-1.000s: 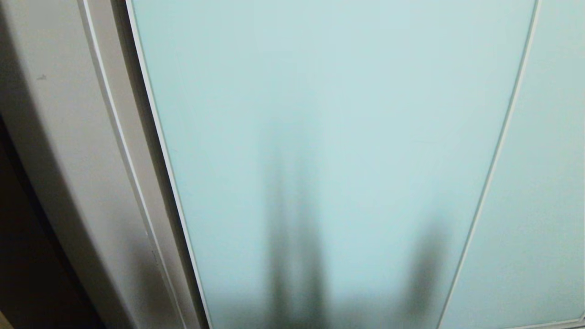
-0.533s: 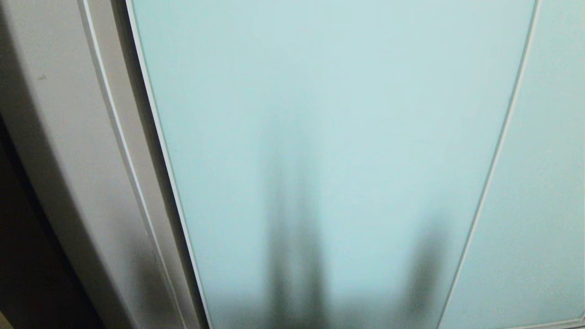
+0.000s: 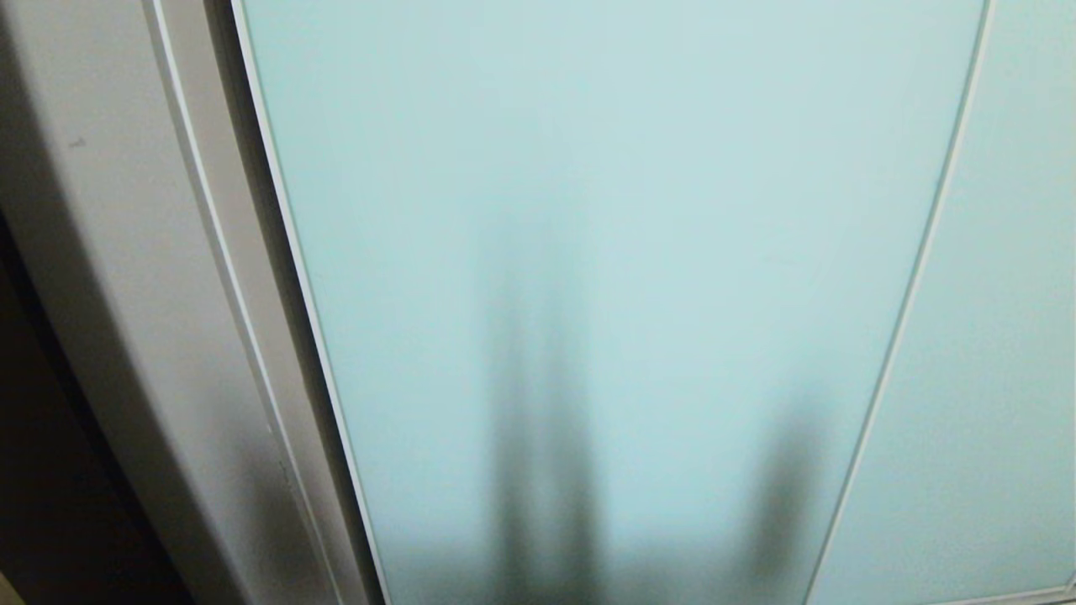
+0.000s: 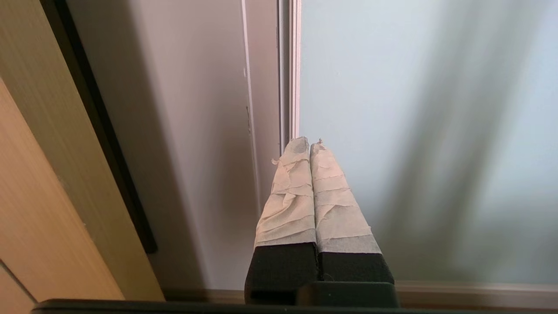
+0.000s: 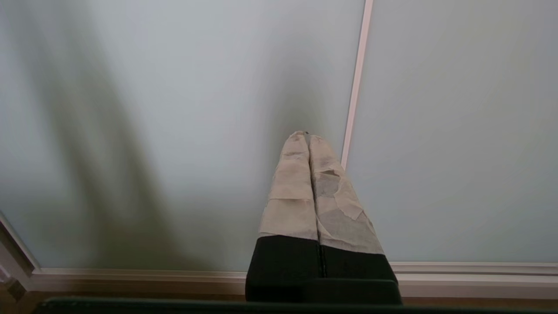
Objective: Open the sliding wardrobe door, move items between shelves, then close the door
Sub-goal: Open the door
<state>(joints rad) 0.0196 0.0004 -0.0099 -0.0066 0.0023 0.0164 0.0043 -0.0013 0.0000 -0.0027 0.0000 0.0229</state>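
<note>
— While we look for print, does any brand, label or lettering show anywhere?

— We can read none. What fills our head view is the sliding wardrobe door point(image 3: 605, 210): a wide pane of frosted pale aqua glass, smooth and matte, edged by a thin silvery-white frame. It stands closed against the side post point(image 3: 126, 277), a plain off-white upright with a rounded face and a narrow raised strip running its length.

— And on our right?

— A second glass panel point(image 3: 992, 378) of the same frosted aqua sits just beside the door, with only the slim frame line between them. Soft dark shadows lie across the lower glass.

— Where are our arms?

— Neither shows from the head. The left gripper point(image 4: 309, 146) points toward the door's left edge, near where frame meets post, with a pale wood-grain panel point(image 4: 39, 174) and a dark strip off to the side. Its fingers point(image 4: 290, 196) are wrapped in creased cream tape over black bodies and pressed together, holding nothing.

— The right one?

— The right gripper point(image 5: 307, 136) faces the glass near the frame line between the panels, above a pale bottom rail point(image 5: 130, 274). Its tape is patchier and peeling, and its fingers likewise meet with nothing between them.
</note>
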